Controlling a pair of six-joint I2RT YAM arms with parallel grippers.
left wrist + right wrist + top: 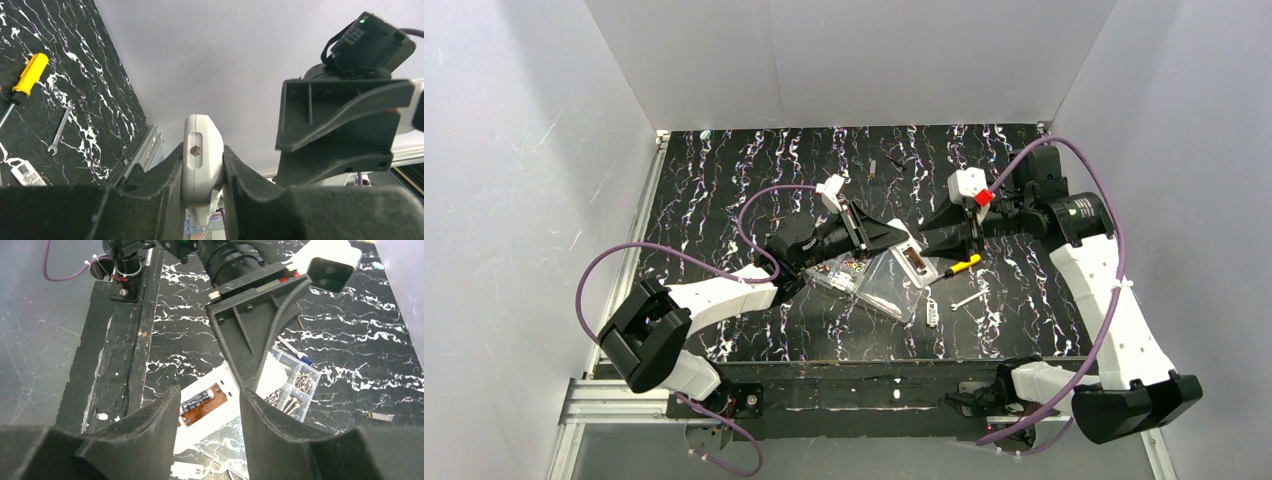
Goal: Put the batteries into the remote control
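The white remote control (pixel 912 260) is held over the clear organiser box, its open battery compartment facing up. My left gripper (pixel 896 240) is shut on it; in the left wrist view the remote (pixel 202 160) shows end-on between the jaws of my left gripper (pixel 202 150). In the right wrist view the remote (pixel 220 410) shows a brown compartment with one dark battery (pixel 197 401) in it. My right gripper (pixel 939 228) is open and empty, just above and right of the remote; in its own view (pixel 209 392) the jaws straddle the compartment without touching it.
The clear organiser box (pixel 864 278) with screws (pixel 295 390) lies under the remote. A yellow-handled screwdriver (pixel 964 265), a small wrench (pixel 964 300) and a small white tag (pixel 932 312) lie to the right. White walls enclose the black marbled table.
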